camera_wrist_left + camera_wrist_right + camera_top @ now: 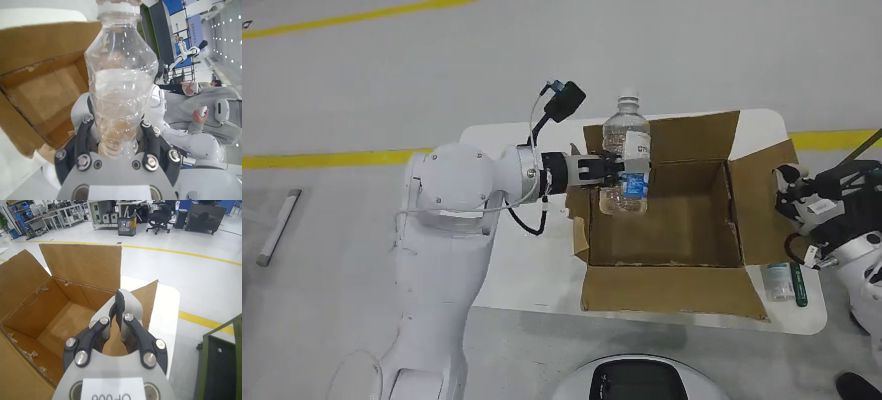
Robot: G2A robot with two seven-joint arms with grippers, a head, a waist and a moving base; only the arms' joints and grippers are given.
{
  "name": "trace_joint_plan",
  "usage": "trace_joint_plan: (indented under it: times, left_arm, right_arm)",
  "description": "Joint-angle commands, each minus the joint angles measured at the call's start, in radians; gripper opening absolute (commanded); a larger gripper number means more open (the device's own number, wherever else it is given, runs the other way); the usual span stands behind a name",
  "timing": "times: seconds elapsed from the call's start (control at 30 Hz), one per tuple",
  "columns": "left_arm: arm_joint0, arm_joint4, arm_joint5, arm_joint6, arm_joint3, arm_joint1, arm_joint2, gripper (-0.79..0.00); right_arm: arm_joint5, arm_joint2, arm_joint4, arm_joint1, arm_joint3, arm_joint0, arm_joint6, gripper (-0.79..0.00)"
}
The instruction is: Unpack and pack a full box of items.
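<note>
- My left claw [616,170] is clamped on the lower body of a clear plastic water bottle with a white cap and blue label [625,150], about half full. It holds the bottle over the left wall of the open brown cardboard box [672,300] on the white surface [532,270].
- My right claw [118,306] hangs at the box's right side, fingers pressed together on nothing.
- The box floor looks bare, so I judge the unpacking done or nearly so. Whether this bottle is the last item out or the first back in, I cannot tell.
- A small clear item with a green piece [782,282] lies by the box's near right corner, too small to identify. The near inside wall of the box is partly hidden.
</note>
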Motion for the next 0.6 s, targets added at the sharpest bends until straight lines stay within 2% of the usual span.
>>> trace_joint_plan:
  times: [0.0,0.1,0.57]
  left_arm:
    - [0.002,-0.004,-0.004,0.006,0.019,-0.001,0.026,-0.785]
    - [-0.003,0.034,0.020,-0.018,0.040,0.003,0.059,-0.785]
    - [0.006,0.027,0.013,-0.004,0.035,0.003,0.060,-0.785]
  right_arm:
    - [0.003,0.000,0.002,0.000,-0.001,0.000,0.002,-0.785]
    - [0.005,0.001,0.002,-0.001,-0.001,0.000,0.003,-0.785]
    - [-0.016,0.005,0.027,-0.002,0.002,0.002,-0.014,-0.785]
